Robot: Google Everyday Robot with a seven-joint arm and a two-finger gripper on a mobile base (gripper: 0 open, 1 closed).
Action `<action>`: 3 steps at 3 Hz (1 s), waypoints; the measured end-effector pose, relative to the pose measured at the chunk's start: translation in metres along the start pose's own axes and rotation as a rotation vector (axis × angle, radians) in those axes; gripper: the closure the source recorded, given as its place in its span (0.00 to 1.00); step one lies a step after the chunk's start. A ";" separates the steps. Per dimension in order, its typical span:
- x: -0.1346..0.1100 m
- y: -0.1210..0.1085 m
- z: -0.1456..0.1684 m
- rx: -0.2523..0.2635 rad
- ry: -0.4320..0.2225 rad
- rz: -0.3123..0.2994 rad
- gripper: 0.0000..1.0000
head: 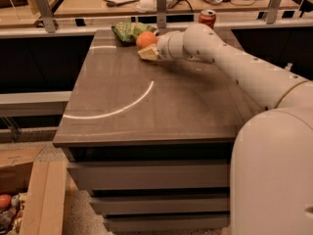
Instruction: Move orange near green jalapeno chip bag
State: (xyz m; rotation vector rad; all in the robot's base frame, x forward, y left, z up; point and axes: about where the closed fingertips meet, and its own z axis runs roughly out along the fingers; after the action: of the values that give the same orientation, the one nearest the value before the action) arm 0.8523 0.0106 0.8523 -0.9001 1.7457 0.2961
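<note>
The orange [145, 39] is at the far edge of the table, right beside the green jalapeno chip bag [126, 32], which lies crumpled at the back of the table. My gripper [146, 47] reaches in from the right and is opening beside the orange. A pale block [148, 53] shows on the near side of the fruit. I cannot tell whether the orange touches the table top.
A red cola can [207, 17] stands at the back right of the brown table [146, 106]. A railing and a desk with papers lie beyond. My arm spans the table's right side. A cardboard box [29, 199] sits on the floor at the lower left.
</note>
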 end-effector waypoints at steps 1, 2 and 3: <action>0.001 0.000 0.003 0.018 0.007 -0.003 0.12; 0.001 -0.001 0.003 0.031 0.006 0.003 0.00; -0.001 -0.004 -0.002 0.048 -0.011 0.028 0.00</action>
State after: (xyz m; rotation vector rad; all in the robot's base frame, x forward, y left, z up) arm 0.8541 0.0069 0.8546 -0.8380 1.7492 0.2762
